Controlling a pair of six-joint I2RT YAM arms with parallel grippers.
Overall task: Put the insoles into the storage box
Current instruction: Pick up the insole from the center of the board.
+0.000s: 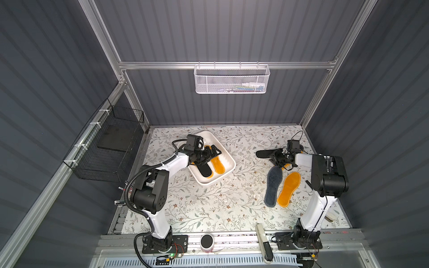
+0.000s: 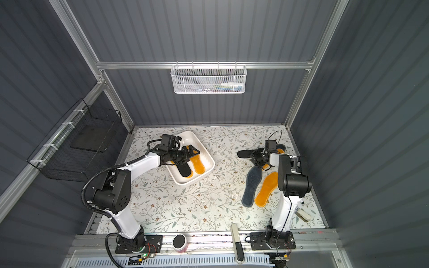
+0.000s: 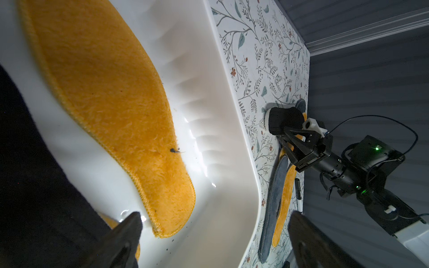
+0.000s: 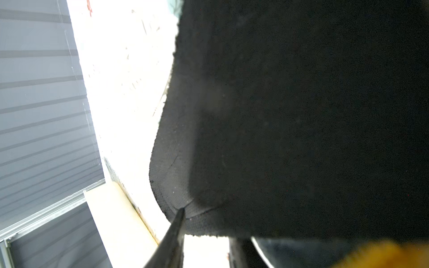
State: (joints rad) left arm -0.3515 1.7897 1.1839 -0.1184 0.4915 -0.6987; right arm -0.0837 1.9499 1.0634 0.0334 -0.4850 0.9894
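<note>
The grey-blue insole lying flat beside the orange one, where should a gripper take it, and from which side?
Probably its long edge facing the table's middle, coming from above on that side. The grey-blue insole lies flat, its other long edge runs against an orange insole, and the right gripper crowds its far end.

The table (image 1: 209,204) is white, printed with grey-green leafy sprigs and small rust-brown flowers. Near its far left corner the storage box (image 1: 232,160) is plain white, holding an orange-yellow insole (image 1: 218,163) and a boxed black insole (image 1: 205,170). Toward the right edge are a fuzzy grey-blue insole (image 1: 273,185), a second orange-yellow insole (image 1: 289,189) and a loose black insole (image 1: 264,153) with a white underside. The walls (image 1: 220,30) are ribbed dark grey, with a white mesh basket (image 1: 231,80) and a black wire basket (image 1: 104,148).
</note>
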